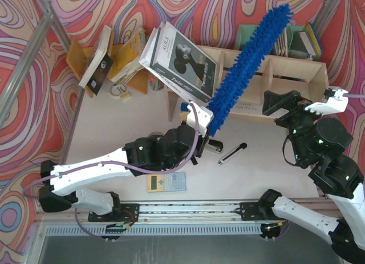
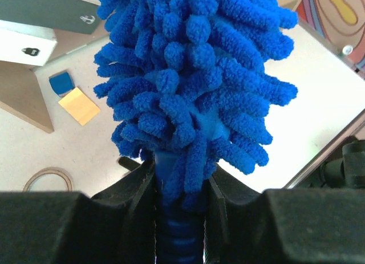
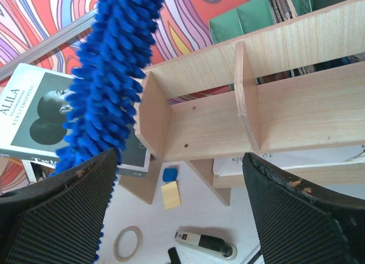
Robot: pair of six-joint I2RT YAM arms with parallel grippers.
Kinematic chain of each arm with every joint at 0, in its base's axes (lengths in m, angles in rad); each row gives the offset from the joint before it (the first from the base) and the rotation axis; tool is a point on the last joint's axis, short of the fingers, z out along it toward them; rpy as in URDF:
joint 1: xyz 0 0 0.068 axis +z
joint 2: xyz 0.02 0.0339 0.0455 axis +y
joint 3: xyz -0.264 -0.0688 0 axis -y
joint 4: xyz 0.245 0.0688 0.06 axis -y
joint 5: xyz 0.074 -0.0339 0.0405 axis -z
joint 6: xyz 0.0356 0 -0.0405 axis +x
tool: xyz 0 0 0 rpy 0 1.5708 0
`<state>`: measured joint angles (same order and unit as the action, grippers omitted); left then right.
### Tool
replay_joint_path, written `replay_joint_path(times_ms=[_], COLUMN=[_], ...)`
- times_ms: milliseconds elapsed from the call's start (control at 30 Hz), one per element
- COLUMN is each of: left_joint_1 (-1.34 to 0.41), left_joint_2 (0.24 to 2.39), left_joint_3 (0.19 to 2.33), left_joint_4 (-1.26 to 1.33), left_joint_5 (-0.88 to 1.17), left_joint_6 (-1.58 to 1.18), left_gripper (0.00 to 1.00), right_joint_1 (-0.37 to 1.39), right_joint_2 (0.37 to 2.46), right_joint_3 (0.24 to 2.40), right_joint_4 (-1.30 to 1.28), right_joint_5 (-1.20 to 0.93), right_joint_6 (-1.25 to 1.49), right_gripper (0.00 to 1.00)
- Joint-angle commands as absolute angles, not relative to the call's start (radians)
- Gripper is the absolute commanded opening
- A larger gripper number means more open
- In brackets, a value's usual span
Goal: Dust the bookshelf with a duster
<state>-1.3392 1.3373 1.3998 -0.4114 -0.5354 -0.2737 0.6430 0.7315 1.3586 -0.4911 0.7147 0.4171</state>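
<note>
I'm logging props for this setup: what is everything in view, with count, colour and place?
bookshelf: one, pale wood, far side of the table
duster: one, blue, slanting across the bookshelf
book with a face on its cover: one, grey, tilted at the bookshelf's left end
book rack: one, orange, far left
file organiser: one, green, behind the bookshelf
pen: one, black, mid-table
calculator: one, yellow and grey, near edge
tape ring: one, beige, on the table
left claw: one, black, shut on the duster's handle
right claw: one, black, open, facing the bookshelf
</note>
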Motion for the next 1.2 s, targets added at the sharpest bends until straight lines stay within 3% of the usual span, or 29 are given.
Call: replay_joint_path(times_ms=[0, 600, 1167], left_joint_1=[-1.338, -1.313, -1.052], left_joint_2=[1.284, 1.183, 1.154], left_joint_3=[1.374, 1.384, 1.351], left_joint_4=[-0.318, -0.515, -0.544], left_joint_5=[-0.604, -0.841, -0.522], left_joint_6=[-0.302, -0.533, -0.399], left_gripper=[0.00, 0.00, 0.00], right_joint_1=[0.644, 0.644, 0.644], right_joint_2=[0.738, 0.784, 0.821], right_joint_3=[1.344, 1.311, 1.300], right_joint_4=[-0.481, -0.471, -0.476], right_joint_5=[0.729, 0.711, 0.697], right_joint_6=[0.445, 0.474, 0.476], right_gripper=[0.81, 0.82, 0.82])
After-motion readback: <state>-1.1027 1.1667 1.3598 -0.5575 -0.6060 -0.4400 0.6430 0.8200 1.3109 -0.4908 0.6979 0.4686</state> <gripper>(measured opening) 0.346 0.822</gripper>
